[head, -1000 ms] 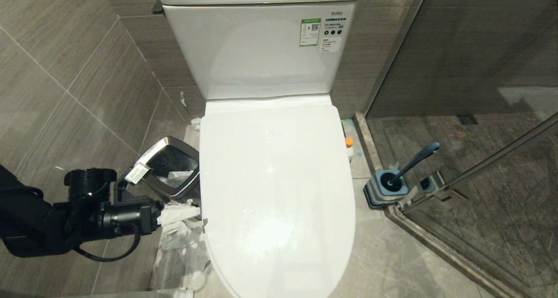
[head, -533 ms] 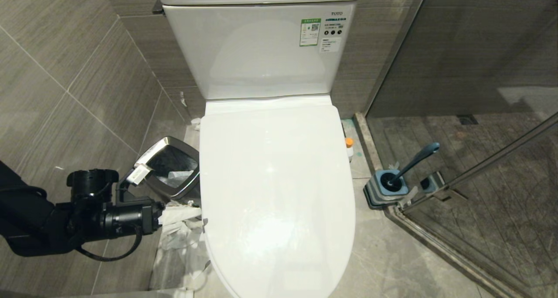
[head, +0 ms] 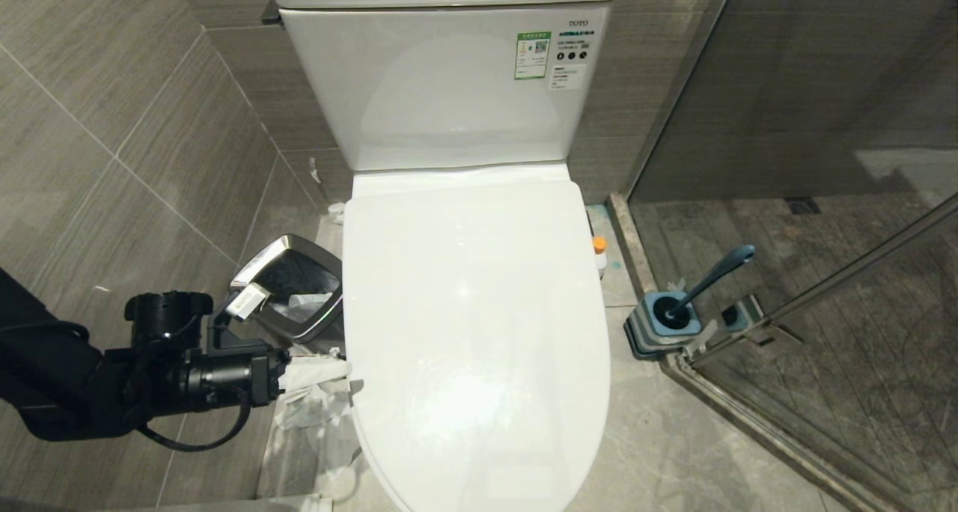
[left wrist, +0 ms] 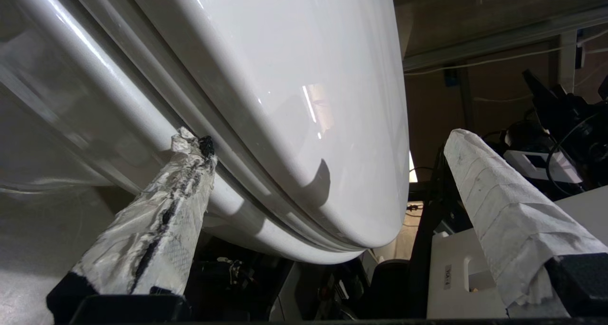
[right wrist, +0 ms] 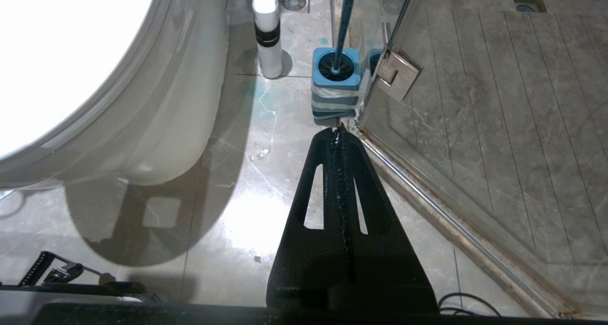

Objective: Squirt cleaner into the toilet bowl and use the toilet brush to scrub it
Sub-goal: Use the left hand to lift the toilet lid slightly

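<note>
Head view of a white toilet [head: 464, 272] with its lid [head: 471, 325] down over the bowl, the cistern [head: 441, 85] standing against a grey tiled wall [head: 112, 123].

The left gripper [head: 340, 373] reaches in level from the robot's left side at the lid's edge. Its two fingers [left wrist: 156, 230] are wrapped in white paper and spread wide apart. In the left wrist view one finger's tip lies at the seam under the lid's rim; the other finger stands above the lid's top surface, clear of it. Nothing is pinched between them, and the lid is not yet raised.

A metal waste bin [head: 296, 287] with crumpled paper inside stands on the floor just beside the toilet on the robot's left, behind the left gripper.

The right gripper [right wrist: 338, 132] appears only in its own wrist view. It hangs over the floor [right wrist: 247, 173] on the toilet's right side, its black fingers pressed together and holding nothing.

The cleaner bottle [right wrist: 267, 33], white with an orange cap, stands upright on the floor close against the toilet's right side; in the head view only its cap and part of its white body show past the lid's edge. The toilet brush [head: 707, 280] stands tilted in its blue holder [head: 666, 325], near the bottle and just beside the glass shower door [head: 823, 287] and its metal hinge [right wrist: 394, 75].
</note>
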Tool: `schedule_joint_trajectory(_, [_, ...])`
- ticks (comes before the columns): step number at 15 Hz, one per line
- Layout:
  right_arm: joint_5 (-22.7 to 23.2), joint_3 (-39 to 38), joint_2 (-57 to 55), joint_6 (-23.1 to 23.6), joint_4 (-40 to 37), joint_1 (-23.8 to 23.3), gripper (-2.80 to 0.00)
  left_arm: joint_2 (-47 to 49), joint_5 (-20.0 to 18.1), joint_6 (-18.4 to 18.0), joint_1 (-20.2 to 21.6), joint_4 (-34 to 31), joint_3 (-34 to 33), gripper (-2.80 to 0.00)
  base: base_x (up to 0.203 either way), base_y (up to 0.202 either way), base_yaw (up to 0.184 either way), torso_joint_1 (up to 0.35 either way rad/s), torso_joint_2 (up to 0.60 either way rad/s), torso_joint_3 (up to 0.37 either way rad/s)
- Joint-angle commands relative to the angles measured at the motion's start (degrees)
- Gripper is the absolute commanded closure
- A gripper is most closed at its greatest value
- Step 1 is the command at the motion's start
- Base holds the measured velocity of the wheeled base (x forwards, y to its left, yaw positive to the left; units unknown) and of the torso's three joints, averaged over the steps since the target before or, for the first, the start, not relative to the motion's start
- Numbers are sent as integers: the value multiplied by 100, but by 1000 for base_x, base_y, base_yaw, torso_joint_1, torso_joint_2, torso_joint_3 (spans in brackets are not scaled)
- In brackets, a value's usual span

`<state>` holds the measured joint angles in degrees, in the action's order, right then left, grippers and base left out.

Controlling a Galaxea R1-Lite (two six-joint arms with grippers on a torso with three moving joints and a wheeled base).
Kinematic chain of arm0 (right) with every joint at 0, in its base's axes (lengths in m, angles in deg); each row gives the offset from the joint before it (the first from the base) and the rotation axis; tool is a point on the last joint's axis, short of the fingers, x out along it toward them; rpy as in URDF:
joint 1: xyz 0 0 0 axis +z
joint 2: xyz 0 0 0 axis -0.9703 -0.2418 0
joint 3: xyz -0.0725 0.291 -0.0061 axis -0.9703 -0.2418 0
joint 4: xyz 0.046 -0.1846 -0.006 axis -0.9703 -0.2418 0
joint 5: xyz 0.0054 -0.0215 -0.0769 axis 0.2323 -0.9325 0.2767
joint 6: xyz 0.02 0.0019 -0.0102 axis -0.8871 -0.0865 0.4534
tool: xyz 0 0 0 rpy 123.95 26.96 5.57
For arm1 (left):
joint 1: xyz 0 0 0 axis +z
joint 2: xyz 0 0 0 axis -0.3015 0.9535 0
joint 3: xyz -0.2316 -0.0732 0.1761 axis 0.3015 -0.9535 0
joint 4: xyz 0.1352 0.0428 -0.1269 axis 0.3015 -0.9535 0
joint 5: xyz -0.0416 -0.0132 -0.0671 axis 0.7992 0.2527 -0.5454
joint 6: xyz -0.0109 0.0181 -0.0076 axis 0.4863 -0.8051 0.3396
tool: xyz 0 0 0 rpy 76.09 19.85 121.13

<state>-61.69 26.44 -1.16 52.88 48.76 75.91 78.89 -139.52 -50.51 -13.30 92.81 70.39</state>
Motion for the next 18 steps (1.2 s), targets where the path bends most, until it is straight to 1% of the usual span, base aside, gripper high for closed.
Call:
schedule_joint_trajectory(1, [2,-1,0,3,0,1,0,21,-32,-7,-38,30,-1,-280,0,0,0,0,0,0])
schedule_joint_trajectory(9, [2,-1,0,3,0,1,0,65,114,-43,-47,22,-10,-280,0,0,0,0,0,0])
schedule_joint_trajectory(11, [2,-1,0,3,0,1,0,65,179,-112,-47,13,-34,-280,0,0,0,0,0,0])
schedule_joint_trajectory(16, [2,-1,0,3,0,1,0,52,197,-148,-165,4,-142,-280,0,0,0,0,0,0])
schedule_joint_trajectory(18, [2,-1,0,3,0,1,0,64,247,-224,-212,4,-167,-280,0,0,0,0,0,0])
